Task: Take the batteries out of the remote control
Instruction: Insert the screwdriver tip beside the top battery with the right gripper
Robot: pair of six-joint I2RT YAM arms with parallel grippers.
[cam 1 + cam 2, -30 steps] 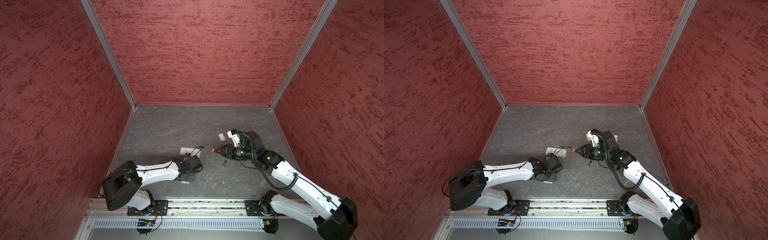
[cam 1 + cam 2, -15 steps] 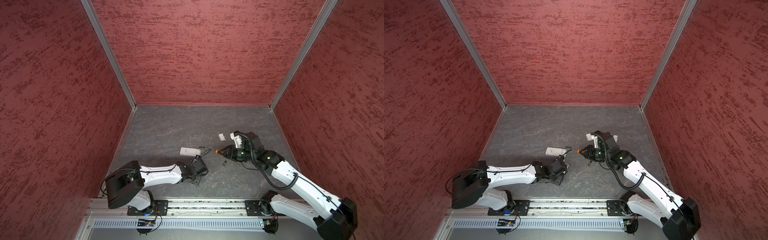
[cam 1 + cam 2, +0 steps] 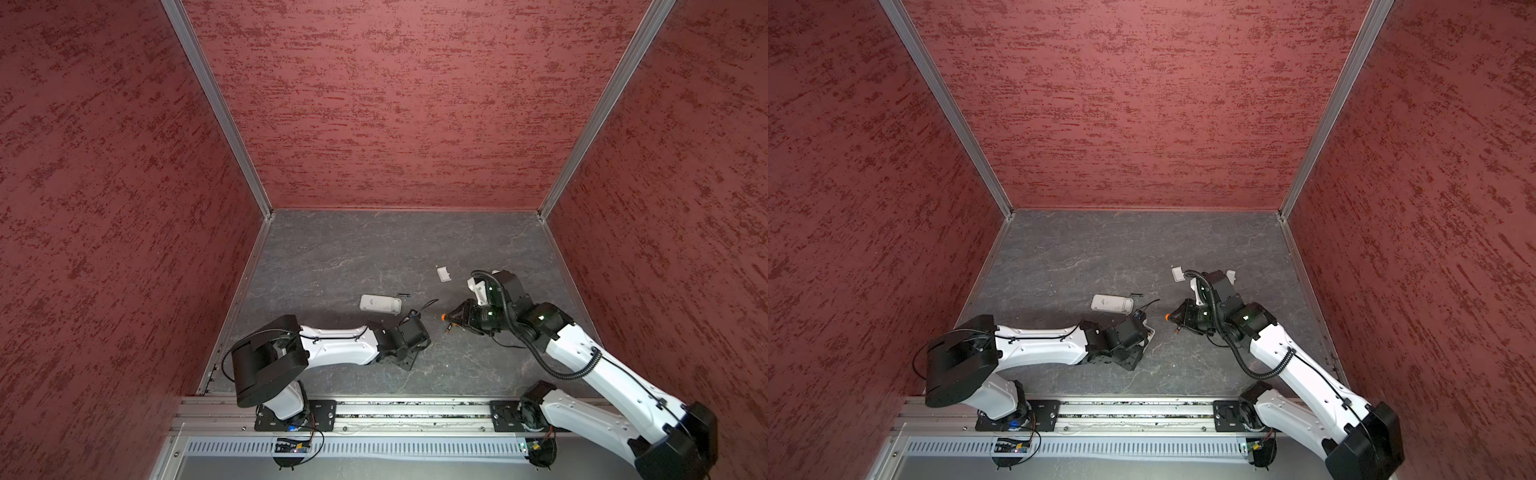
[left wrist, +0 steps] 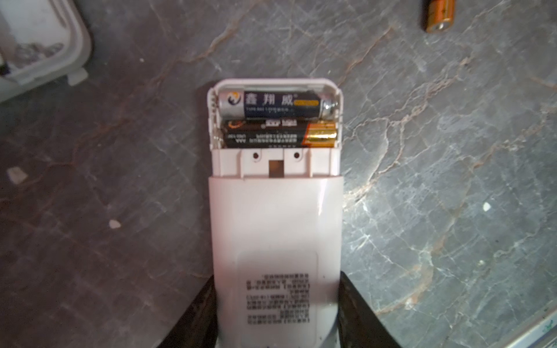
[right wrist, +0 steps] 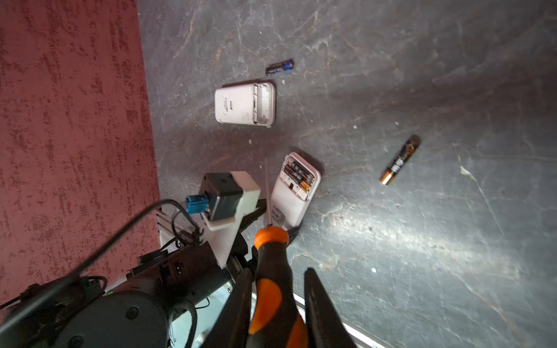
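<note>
Farthest left in both top views, an empty remote (image 3: pixel 380 303) lies alone on the grey desk (image 3: pixel 332 249). It is white and back up, and the right wrist view shows its bay uncovered with nothing in it. A dark battery (image 5: pixel 279 67) with a blue end lies just beside its open end, not touching it. Next comes the left pincer (image 4: pixel 275 301), clenched on the long sides of the held remote (image 4: pixel 275 217) near its closed end. This remote is also white and back up, low at the desk, with its bay uncovered. Two cells sit side by side across the bay: a silver-and-blue battery (image 4: pixel 277 105) at the very end, and a black battery (image 4: pixel 280 135) with a gold end next to it on the pincer's side. Farther back, a small white cover (image 3: pixel 444 274) lies on the desk. A loose battery (image 5: pixel 399 159), black with a copper end, lies between the two arms and touches neither. On the right, the right pincer (image 5: pixel 278 272) grasps the black-and-orange handle of a screwdriver (image 5: pixel 270 236). Its thin shaft runs alongside the held remote, and I cannot tell whether the tip touches anything.
</note>
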